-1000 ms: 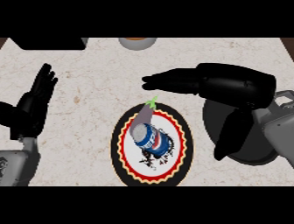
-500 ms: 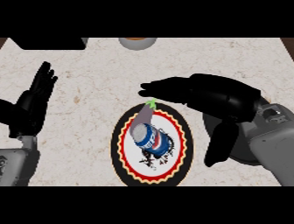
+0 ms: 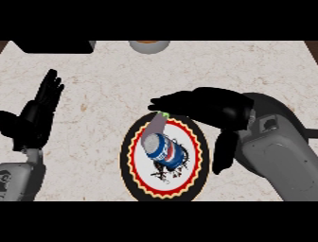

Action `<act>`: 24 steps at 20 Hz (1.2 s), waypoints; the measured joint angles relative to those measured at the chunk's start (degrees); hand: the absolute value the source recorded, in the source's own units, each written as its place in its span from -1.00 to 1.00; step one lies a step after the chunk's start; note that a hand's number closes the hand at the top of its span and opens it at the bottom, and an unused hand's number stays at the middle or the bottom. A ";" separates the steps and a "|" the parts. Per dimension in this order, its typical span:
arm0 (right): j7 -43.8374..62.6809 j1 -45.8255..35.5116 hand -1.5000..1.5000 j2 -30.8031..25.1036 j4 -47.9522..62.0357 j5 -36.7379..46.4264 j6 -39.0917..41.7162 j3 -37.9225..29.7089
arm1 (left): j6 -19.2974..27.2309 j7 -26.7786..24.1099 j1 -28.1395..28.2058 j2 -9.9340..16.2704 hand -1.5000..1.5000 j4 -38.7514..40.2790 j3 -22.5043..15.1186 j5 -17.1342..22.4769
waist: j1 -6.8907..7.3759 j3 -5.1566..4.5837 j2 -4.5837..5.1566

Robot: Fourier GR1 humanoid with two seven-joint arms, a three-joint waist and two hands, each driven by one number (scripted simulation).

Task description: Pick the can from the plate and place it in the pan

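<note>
Hovering just above the can (image 3: 163, 150) on the plate (image 3: 135, 177), the right hand (image 3: 207, 108) has relaxed, empty fingers; the left hand (image 3: 34, 118) rests open over the worktop (image 3: 106, 75).

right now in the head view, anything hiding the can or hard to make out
Head view: the blue and white can on the round red-rimmed plate shows plainly, with the black right hand above its far end; the pan is mostly hidden behind the right forearm; the open black left hand rests at left.

One head view looks steeply down at the counter (image 3: 106, 75), close in
</note>
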 measured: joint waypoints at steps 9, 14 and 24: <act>-7.35 0.89 -1.00 1.39 3.31 8.62 2.23 1.20 | -0.10 0.90 -0.82 -1.23 0.00 0.24 0.60 -1.69 | -0.10 0.01 0.00; -6.41 1.34 -1.00 3.47 3.39 14.57 1.47 4.33 | -0.98 2.64 -0.04 -0.69 0.00 -2.35 1.16 -1.60 | 0.02 0.00 -0.05; -8.24 2.03 -1.00 4.55 5.48 25.12 1.41 7.27 | -1.65 2.20 -1.09 -1.77 0.00 -0.70 2.14 -2.27 | -0.10 0.00 -0.03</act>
